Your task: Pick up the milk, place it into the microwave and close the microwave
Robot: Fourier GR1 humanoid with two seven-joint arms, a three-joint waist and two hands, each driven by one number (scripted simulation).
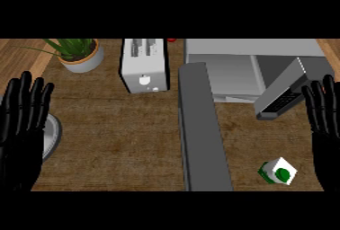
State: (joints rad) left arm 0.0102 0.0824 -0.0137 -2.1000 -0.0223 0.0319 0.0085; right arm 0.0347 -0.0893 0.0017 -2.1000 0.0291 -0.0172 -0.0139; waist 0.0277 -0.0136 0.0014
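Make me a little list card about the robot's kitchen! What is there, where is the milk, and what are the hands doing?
milk: small green-and-white carton on the counter, lower right
microwave: back right, door swung open
toaster: back middle
plant: potted, back left
left hand: open, resting at left edge
right hand: open, resting at right edge, holding nothing

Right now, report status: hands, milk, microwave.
Left hand and right hand open, holding nothing. Milk carton on counter, untouched. Microwave door open, nothing blocking.
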